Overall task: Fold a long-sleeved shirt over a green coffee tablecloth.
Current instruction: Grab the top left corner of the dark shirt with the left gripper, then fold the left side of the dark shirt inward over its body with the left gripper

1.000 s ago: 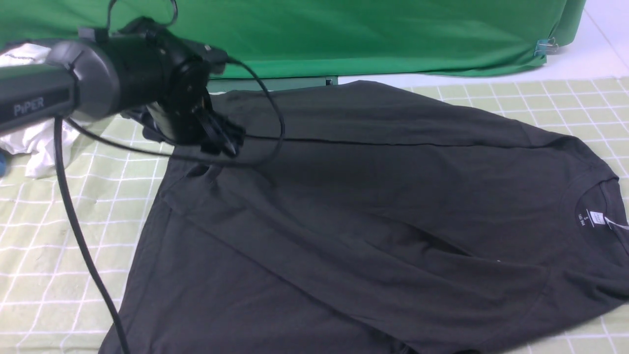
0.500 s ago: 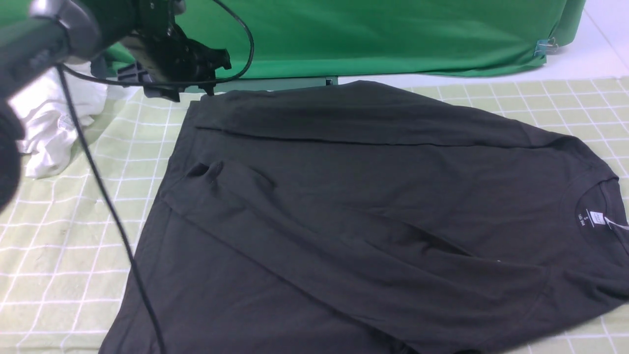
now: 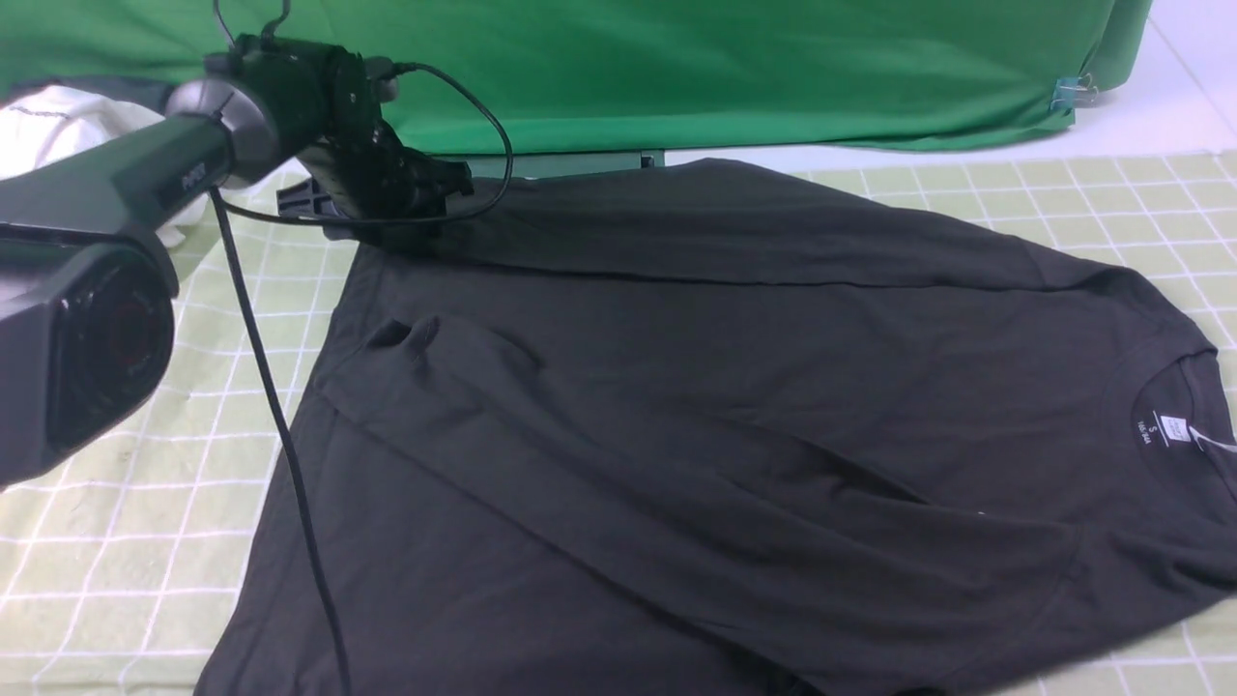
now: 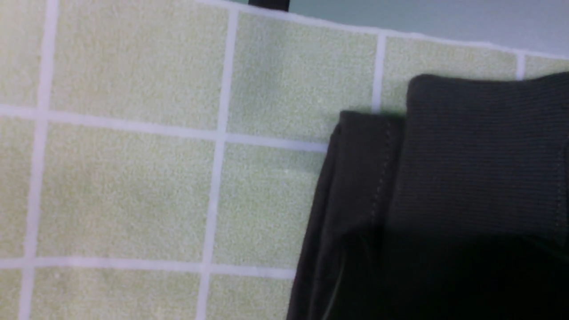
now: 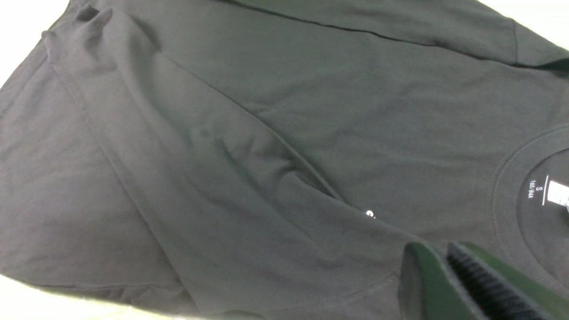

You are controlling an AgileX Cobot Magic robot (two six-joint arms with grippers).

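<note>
The black long-sleeved shirt [image 3: 734, 406] lies flat on the green coffee tablecloth [image 3: 116, 464], both sleeves folded across its body and its neck label [image 3: 1173, 427] at the right. My left gripper [image 3: 387, 208] is down at the shirt's far left corner, its fingers standing apart. In the left wrist view a ribbed cuff and hem of the shirt [image 4: 466, 169] rest on the tablecloth [image 4: 124, 186]; the jaws are lost in dark. My right gripper [image 5: 433, 249] is shut and empty, hovering over the shirt [image 5: 266, 111] near the collar label [image 5: 558, 193].
A crumpled white garment [image 3: 58, 126] lies at the far left. A plain deep-green fabric [image 3: 725, 68] hangs along the back, clipped at its right end [image 3: 1068, 94]. The left arm's black cable [image 3: 280, 435] dangles over the shirt's left edge.
My left gripper moved toward the far left, then came down onto the shirt's far left corner. The shirt has not moved.
</note>
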